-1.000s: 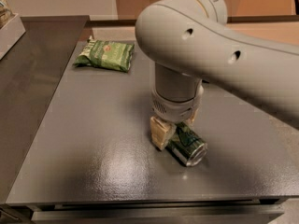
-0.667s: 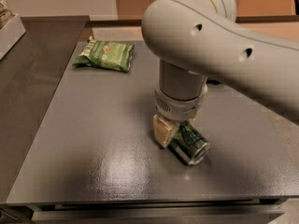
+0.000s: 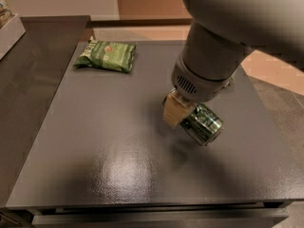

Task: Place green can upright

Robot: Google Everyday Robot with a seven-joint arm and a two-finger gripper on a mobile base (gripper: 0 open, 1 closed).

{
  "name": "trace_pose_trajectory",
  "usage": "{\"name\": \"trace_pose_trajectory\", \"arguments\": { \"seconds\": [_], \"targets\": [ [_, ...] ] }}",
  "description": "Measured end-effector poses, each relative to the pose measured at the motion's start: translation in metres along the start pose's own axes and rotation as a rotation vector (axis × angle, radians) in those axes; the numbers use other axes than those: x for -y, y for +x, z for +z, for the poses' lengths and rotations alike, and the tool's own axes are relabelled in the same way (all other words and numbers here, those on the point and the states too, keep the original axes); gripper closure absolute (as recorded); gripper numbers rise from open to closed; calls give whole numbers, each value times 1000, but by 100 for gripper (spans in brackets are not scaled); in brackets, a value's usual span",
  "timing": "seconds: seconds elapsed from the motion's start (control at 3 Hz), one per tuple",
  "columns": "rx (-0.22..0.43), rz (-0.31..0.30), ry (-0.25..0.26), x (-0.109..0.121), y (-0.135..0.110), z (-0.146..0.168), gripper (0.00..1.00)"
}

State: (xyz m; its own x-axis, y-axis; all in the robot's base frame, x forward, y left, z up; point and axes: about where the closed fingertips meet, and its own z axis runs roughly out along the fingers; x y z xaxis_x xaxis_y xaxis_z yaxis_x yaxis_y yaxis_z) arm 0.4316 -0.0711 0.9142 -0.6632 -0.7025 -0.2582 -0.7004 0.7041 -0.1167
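The green can [image 3: 203,123] is dark green with pale swirls and a silver rim. It lies tilted on its side in my gripper [image 3: 189,117], its end facing front right. It hangs a little above the dark grey table [image 3: 104,146], with its shadow below it. The gripper is shut on the can. One tan finger [image 3: 174,111] shows on the can's left side; the other is hidden behind the can and the wrist. The big grey arm [image 3: 213,56] comes down from the upper right and covers the table behind the can.
A flat green snack bag [image 3: 106,55] lies at the table's back left. A lower dark counter [image 3: 28,61] runs along the left, with a pale tray corner [image 3: 8,32] at far left. The table's front edge [image 3: 142,204] is near. Tan floor [image 3: 275,70] lies to the right.
The gripper has risen with the can, which has come off the table surface. The arm has swung up and toward the camera.
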Motion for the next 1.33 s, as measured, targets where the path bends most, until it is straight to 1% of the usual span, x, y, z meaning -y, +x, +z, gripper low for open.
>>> {"name": "trace_pose_trajectory", "arguments": {
  "seconds": [0.33,0.67,1.0,1.33],
  "targets": [
    [167,-72,35,8,-3,-28,100],
    [323,-93,39,14,1,-38,100],
    [483,-81,41,27,4,-34,100],
    [611,-42,62,49,9,-23,100]
  ]
}}
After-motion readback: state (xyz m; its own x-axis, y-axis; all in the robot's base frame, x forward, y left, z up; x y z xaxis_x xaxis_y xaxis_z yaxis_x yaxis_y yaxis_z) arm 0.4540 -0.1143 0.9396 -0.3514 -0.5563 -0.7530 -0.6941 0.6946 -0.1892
